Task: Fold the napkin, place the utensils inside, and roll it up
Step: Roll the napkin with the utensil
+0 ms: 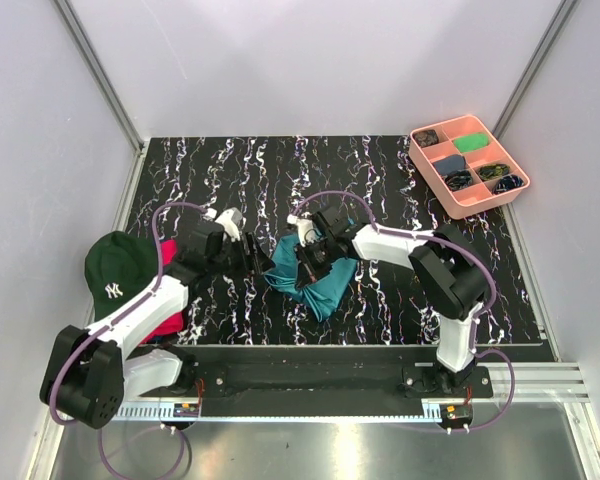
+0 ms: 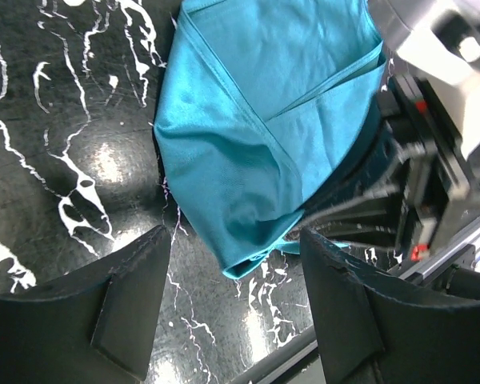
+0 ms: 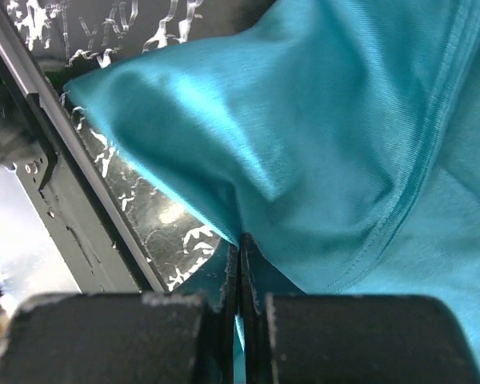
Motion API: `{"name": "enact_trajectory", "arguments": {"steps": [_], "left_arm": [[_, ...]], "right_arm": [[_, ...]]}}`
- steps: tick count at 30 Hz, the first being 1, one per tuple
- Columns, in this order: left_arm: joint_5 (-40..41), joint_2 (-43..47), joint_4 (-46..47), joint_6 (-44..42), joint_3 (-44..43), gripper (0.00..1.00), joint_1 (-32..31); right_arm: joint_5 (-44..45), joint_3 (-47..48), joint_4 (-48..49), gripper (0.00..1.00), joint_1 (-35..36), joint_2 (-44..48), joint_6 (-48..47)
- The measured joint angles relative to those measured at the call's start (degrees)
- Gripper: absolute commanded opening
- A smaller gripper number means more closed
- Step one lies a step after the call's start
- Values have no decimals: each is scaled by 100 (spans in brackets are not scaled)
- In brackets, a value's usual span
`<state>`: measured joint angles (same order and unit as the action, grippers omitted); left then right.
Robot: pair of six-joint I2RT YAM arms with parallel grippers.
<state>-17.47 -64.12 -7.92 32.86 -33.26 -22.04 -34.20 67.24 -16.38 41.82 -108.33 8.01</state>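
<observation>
1. Table (image 1: 400, 290): a black marbled surface that carries every item below.
2. Napkin (image 1: 315, 280): it sits bunched and partly lifted at the middle of the near edge, between the two arms. Judged step: folding, not yet complete, because the cloth forms a crumpled mound and not a flat fold.
3. Cap (image 1: 118, 270) and pink-red cloth (image 1: 166, 322): both lie at the left edge, well apart from the napkin.
4. Tray (image 1: 467, 211): it stands at the far right corner and is divided into compartments. One holds a green item, one a blue-grey item, and the rest hold dark items too small to identify.
5. Right gripper (image 3: 240, 248): its jaws are pressed together, pinching a fold of the napkin (image 3: 344, 120).
6. Left gripper (image 2: 234, 238): its jaws stand wide apart and grip nothing. A low corner of the napkin (image 2: 256, 120) hangs just ahead of the gap. The next move calls for closing on that corner, then drawing the cloth flat.
7. Utensils: they cannot be located in any view.
</observation>
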Motion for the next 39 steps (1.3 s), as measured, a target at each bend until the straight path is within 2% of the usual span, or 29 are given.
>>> {"name": "enact_trajectory", "arguments": {"steps": [11,21,30,35,39], "left_arm": [[-33,-87,264,0,118,67,-278],[-973,-350,396,216,256,68,-675],[-1864,-1196,1759,951,378,69,-772],[-2013,-1690,2885,1399,389,69,-776],[-1937,-1917,3373,1495,389,70,-758]], "right_arm": [[-754,144,66,0,-562,-680,238],[-903,199,129,0,-638,-881,321],[-901,199,131,0,-638,-885,323],[-898,199,131,0,-640,-885,323],[-898,199,133,0,-638,-885,326]]}}
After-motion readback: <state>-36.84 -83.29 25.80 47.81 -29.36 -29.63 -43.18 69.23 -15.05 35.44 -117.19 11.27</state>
